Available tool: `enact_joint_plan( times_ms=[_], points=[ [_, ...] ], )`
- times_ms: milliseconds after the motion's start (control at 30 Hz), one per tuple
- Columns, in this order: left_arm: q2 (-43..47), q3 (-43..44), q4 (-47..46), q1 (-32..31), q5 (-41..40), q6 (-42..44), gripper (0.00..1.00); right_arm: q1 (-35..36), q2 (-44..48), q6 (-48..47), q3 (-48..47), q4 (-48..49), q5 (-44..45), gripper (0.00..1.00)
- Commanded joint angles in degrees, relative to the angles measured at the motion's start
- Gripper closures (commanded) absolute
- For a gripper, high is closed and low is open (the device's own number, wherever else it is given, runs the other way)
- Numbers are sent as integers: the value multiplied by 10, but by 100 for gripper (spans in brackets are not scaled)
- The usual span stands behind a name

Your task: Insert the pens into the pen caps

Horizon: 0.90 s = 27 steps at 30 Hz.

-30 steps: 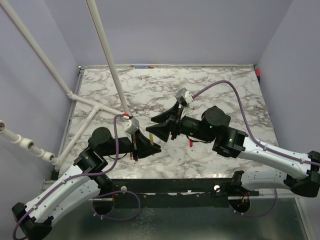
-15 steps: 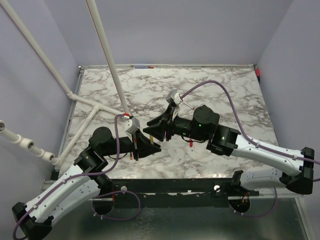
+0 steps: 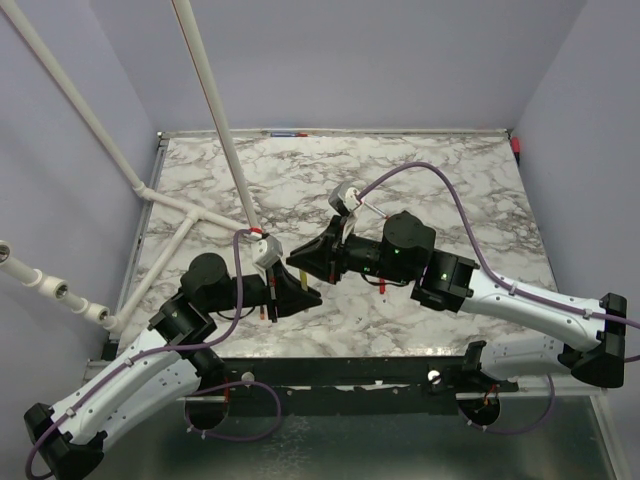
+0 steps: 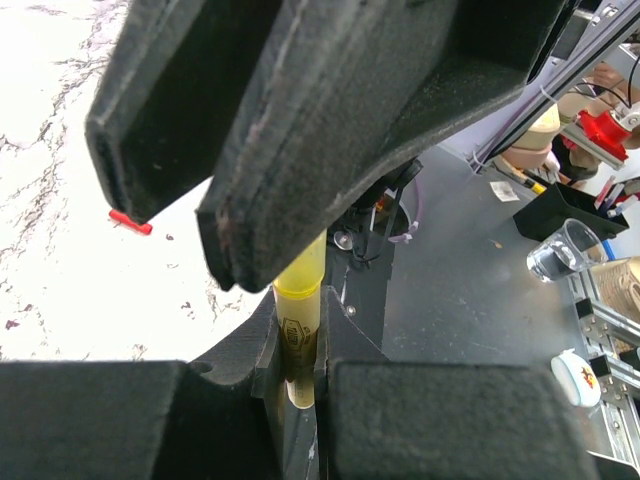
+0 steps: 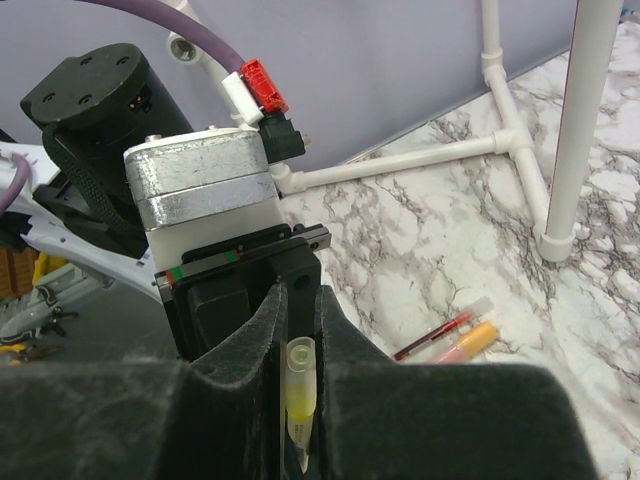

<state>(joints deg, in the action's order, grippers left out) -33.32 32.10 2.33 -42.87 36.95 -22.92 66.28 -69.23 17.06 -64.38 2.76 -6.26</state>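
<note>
Right claw [image 5: 300, 385] swung toward 9 o'clock and pinched down | left claw [image 4: 298, 372] clenched on yellow pen [image 4: 298, 325], held above mid-counter [image 3: 420, 180] | right claw grasping the pen's free end | step: right claw works on the pen's capped end | next: right lets go, left keeps hold

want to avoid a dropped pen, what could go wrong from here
The left gripper and right gripper both pinch one slim yellow pen; if either moves off-axis, it may twist or slip out. The small red cap lies loose on the table nearby and could get knocked.
</note>
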Motion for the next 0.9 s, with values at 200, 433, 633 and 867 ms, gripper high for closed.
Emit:
enact_joint_plan(
  times_ms=[200,433,633,867],
  points=[
    [18,13,1,0,-28,12,100,14,3,15,30,-35,-1,100],
    [34,13,1,0,-44,13,100,20,10,28,45,-45,-3,100],
    [40,13,2,0,-51,16,100,28,0,36,50,-60,-23,100],
    [52,14,2,0,-61,21,100,34,-3,46,65,-81,-55,100]
  ],
)
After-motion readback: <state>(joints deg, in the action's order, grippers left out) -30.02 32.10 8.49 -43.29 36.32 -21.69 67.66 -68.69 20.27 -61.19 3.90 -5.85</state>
